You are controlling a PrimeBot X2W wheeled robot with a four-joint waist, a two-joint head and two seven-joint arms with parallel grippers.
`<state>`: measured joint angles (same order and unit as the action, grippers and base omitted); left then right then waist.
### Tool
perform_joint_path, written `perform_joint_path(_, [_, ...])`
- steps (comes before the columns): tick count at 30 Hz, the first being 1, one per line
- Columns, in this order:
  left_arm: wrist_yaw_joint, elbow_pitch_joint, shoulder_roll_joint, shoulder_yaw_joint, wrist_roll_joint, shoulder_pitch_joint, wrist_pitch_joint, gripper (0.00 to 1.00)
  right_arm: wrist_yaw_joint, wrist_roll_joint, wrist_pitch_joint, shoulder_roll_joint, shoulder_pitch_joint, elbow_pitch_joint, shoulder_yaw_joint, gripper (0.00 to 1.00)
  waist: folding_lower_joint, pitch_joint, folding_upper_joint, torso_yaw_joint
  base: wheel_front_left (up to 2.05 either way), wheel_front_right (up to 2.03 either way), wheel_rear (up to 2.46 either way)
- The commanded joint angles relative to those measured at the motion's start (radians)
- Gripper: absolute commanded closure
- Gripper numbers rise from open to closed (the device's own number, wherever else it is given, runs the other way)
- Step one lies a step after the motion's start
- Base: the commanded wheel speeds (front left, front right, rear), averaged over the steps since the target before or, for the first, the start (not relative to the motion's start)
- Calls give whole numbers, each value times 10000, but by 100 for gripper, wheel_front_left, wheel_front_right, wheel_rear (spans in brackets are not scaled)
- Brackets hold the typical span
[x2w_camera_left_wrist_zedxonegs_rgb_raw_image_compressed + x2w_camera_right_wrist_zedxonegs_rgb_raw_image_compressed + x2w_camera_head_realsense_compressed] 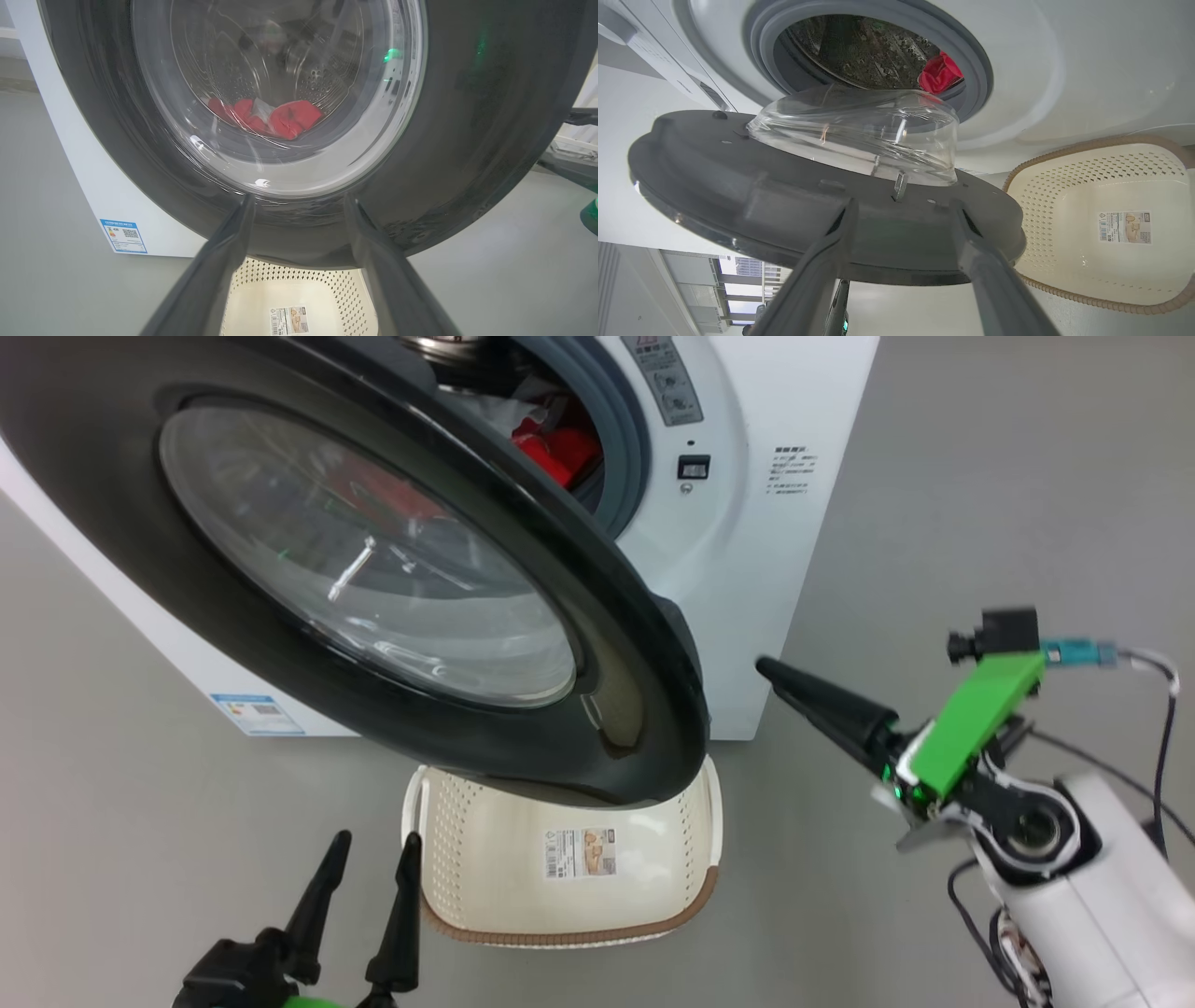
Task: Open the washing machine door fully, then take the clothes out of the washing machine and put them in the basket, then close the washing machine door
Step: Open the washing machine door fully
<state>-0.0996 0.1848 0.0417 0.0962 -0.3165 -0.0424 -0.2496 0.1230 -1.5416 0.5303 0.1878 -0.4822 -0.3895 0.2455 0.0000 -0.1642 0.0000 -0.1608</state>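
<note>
White washing machine [747, 523] stands on grey floor [934, 476]. Black-rimmed washing machine door [364, 560] hangs part open, glass bowl facing the steel drum [868, 51]. Cream perforated basket [467, 859] sits on the floor under the door's lower edge. Red clothes [555, 448] lie inside the drum. Left claw [375, 840]: fingers apart, just beside the basket. Right claw [902, 205]: fingers spread, gripping nothing, near the door's free edge.
</note>
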Motion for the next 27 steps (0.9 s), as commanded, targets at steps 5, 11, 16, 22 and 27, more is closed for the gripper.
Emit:
perform_joint_path(5, [-135,-194,85,-524,148,-13,-122,0,77,100,-445,187,858,351,56,0,0,185,0,177,0,0,0])
perform_joint_path(11, [-169,-176,85,-704,232,59,-122,0,77,293,-925,350,1657,256,185,0,0,278,0,352,0,0,0])
perform_joint_path(16, [-192,-132,85,-793,275,113,-122,0,77,691,-1553,515,2156,149,440,0,0,362,0,474,0,0,0])
perform_joint_path(22, [-215,-89,85,-887,309,117,-122,0,77,1575,-2787,901,2555,75,1043,0,0,374,0,566,0,0,0])
perform_joint_path(27, [-227,-57,85,-966,310,111,-122,0,77,2215,-3914,1176,2637,16,1538,0,0,360,0,632,0,0,0])
